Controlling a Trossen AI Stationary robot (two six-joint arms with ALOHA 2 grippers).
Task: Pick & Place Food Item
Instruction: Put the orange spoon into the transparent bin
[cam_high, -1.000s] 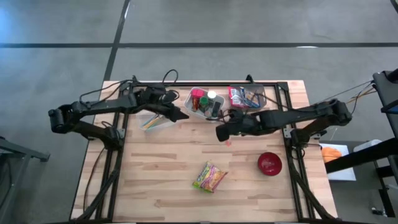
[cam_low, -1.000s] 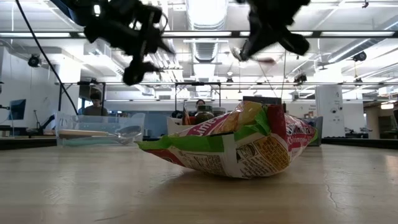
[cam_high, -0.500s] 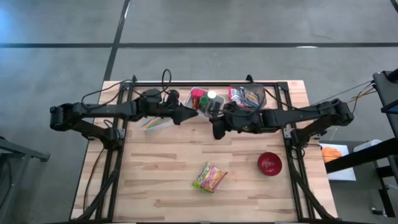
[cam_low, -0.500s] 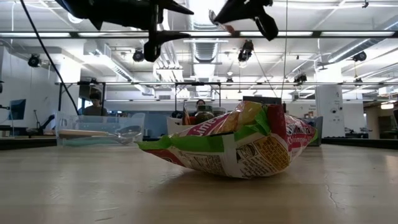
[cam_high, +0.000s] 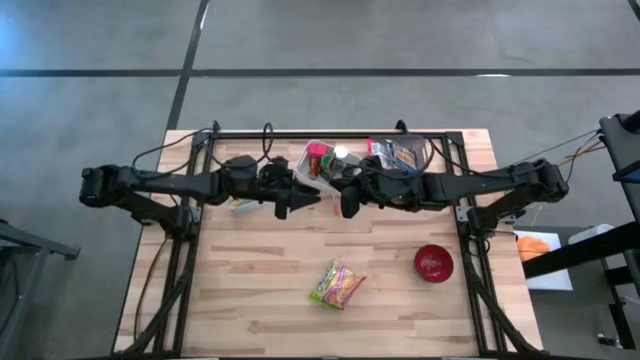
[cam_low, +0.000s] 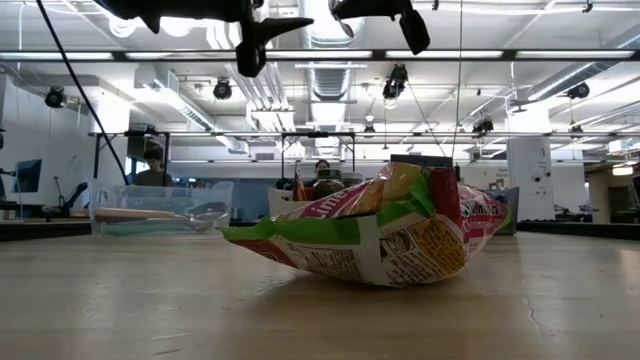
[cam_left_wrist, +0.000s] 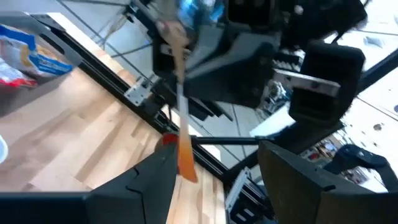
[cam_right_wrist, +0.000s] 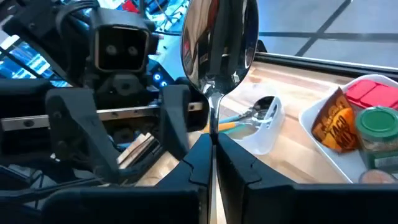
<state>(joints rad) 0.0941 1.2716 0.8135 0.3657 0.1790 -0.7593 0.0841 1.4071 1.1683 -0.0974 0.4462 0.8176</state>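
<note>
**Tools meet above the tabletop, spoon in the right**

The right tool (cam_high: 346, 205) is clamped on a spoon (cam_right_wrist: 217, 37); the left tool (cam_high: 300, 197) faces it with fingers parted, empty. The snack packet (cam_high: 337, 284) lies near the tabletop's (cam_high: 250, 300) front edge, mid-width, well apart from both.

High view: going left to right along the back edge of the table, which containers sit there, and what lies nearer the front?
Back: clear plastic utensil bin → white tray of jars → clear bin of snack packets. Front: green-and-yellow snack bag → red bowl.
</note>
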